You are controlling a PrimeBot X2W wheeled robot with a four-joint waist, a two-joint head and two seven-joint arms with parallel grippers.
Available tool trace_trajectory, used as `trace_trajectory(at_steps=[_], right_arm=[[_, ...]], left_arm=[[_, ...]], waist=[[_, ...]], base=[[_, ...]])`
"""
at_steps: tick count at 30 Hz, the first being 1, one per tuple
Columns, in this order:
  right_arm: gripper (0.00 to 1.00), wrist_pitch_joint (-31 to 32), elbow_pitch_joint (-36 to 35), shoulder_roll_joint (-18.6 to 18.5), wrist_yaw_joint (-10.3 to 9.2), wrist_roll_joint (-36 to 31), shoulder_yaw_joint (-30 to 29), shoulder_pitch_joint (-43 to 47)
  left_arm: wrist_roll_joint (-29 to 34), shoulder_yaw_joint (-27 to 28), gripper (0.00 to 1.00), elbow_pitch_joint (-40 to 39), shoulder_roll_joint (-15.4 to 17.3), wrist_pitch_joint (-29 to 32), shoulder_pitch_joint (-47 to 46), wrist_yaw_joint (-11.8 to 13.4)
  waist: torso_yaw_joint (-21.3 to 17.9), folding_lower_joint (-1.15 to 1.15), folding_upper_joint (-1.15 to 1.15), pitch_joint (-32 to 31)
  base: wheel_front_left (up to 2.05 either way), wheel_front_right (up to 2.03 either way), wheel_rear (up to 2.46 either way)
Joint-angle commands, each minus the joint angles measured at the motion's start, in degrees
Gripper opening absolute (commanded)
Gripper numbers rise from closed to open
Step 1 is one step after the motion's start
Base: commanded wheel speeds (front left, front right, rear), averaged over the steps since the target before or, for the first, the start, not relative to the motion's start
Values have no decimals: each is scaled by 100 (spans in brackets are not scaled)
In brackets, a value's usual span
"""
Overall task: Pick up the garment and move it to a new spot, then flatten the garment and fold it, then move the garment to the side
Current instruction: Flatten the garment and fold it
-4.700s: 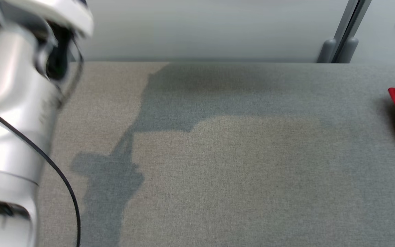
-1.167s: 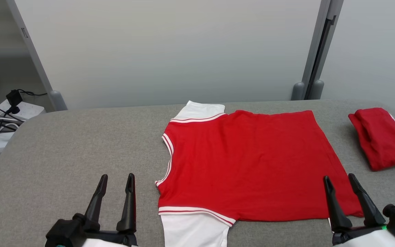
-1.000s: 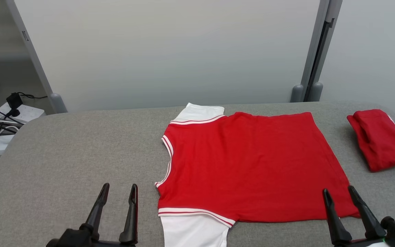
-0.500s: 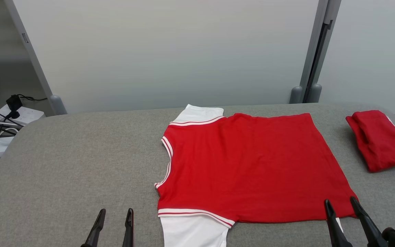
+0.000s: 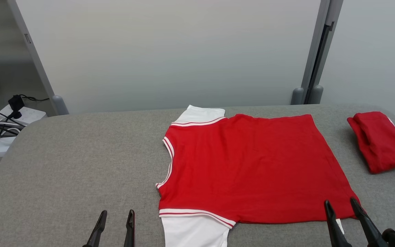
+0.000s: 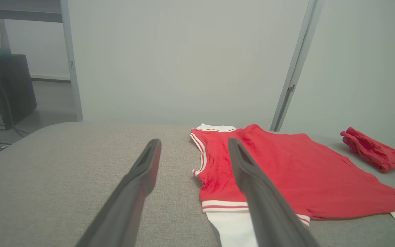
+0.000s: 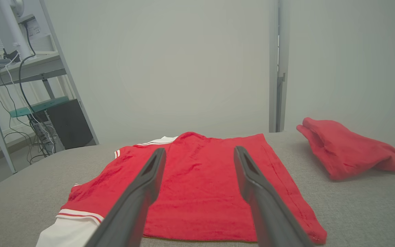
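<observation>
A red garment (image 5: 252, 168) with white sleeves and striped trim lies flat on the grey table (image 5: 74, 161), collar toward the left; it also shows as the garment (image 6: 286, 171) and the garment (image 7: 201, 185) in the wrist views. My left gripper (image 5: 117, 213) stands open at the bottom edge, left of the near white sleeve, with nothing between its fingers. My right gripper (image 5: 340, 203) is open too, over the garment's near right hem corner, empty. Each wrist view looks past the left gripper (image 6: 194, 142) and the right gripper (image 7: 199, 151) with jaws spread.
A second, folded red garment (image 5: 381, 140) sits at the table's far right. Beyond the table's left end lie a power strip and cables (image 5: 2, 118) on the floor. A pale partition wall with a grey post (image 5: 315, 51) stands behind the table.
Both grippers have drawn back toward the bottom edge over the last second, still open. The garments have not moved; the small shift in the picture comes from the camera.
</observation>
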Motion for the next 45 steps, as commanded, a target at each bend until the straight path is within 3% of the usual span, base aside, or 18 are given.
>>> trace_trajectory(at_steps=[1,26,29,35,45], right_arm=[[100,-68,-145,-103,0,54,101,-82],[100,-68,-144,-103,0,79,129,-59],[100,-68,-139,-107,0,97,134,-58],[100,-68,-110,-109,0,134,146,-51],[100,-68,-92,-124,0,188,226,-142]], left_arm=[[-38,156,100,-126,-14,-51,-232,-1],[55,159,100,-103,-15,-51,-246,-21],[-223,91,100,-37,-15,-51,-235,-45],[-848,-361,100,820,-15,-46,-265,-180],[-1142,-1230,100,2459,-15,243,-1061,-204]], waist=[[4,0,0,-3],[76,0,0,56],[89,0,0,95],[131,0,0,137],[186,0,0,298]], base=[[0,0,0],[0,0,0],[0,0,0],[0,0,0],[0,0,0]])
